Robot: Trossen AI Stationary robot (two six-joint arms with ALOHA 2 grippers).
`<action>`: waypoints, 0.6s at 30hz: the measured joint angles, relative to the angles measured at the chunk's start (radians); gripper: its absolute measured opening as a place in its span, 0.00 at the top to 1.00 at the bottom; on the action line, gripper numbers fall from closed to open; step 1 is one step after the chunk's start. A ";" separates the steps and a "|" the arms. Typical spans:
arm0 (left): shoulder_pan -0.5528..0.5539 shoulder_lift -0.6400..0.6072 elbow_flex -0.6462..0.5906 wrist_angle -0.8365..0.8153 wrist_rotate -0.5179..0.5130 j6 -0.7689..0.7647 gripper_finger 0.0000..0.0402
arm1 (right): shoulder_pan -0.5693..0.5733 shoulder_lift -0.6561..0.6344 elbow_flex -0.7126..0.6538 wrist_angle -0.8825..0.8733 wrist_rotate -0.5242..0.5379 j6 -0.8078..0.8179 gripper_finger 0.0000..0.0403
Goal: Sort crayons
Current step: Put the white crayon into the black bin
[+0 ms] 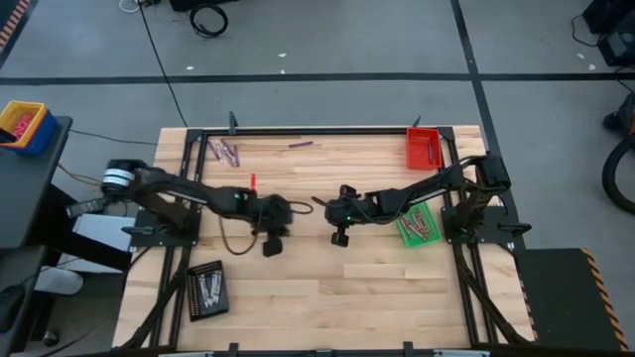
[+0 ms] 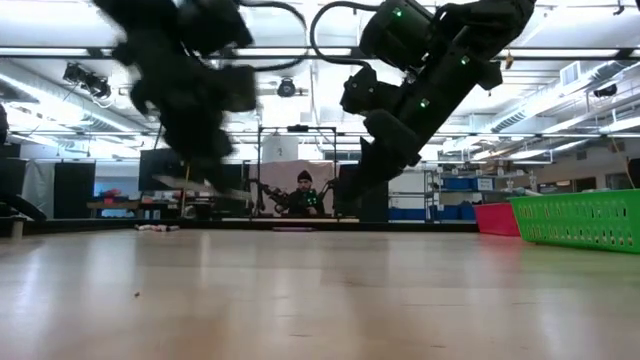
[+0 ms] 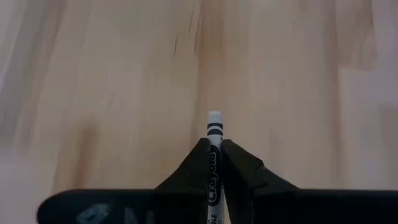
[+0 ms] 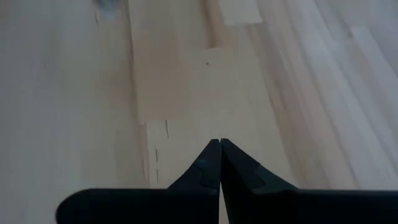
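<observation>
One pale crayon (image 3: 214, 149) pinched between left claw (image 3: 213, 163) fingers.

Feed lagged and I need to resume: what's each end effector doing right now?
Left end effector: closed on a pale grey crayon, above the table.
Right end effector: closed, holding nothing.

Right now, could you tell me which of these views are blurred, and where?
Low view: the left arm is smeared, while the right arm is sharper. Left wrist view: the table is streaked, yet the white crayon in the left gripper reads crisply.
</observation>
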 joint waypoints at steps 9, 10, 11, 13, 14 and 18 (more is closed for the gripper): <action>-0.294 -0.199 0.195 -0.663 0.058 -0.589 0.93 | -0.011 0.001 -0.130 0.186 0.044 -0.032 0.97; -0.339 -0.212 0.206 -0.674 0.055 -0.686 0.93 | -0.014 0.001 -0.150 0.220 0.044 -0.031 0.97; -0.385 -0.225 0.211 -0.674 0.042 -0.783 0.93 | -0.016 0.002 -0.167 0.256 0.044 -0.032 0.97; -0.481 -0.237 0.211 -0.709 -0.009 -0.978 0.93 | -0.021 0.002 -0.198 0.349 0.045 -0.029 0.97; -0.531 -0.235 0.209 -0.725 -0.019 -1.071 0.93 | -0.021 0.002 -0.212 0.392 0.045 -0.029 0.97; -0.700 -0.223 0.210 -0.766 -0.024 -1.442 0.93 | -0.018 0.002 -0.235 0.489 0.045 -0.031 0.97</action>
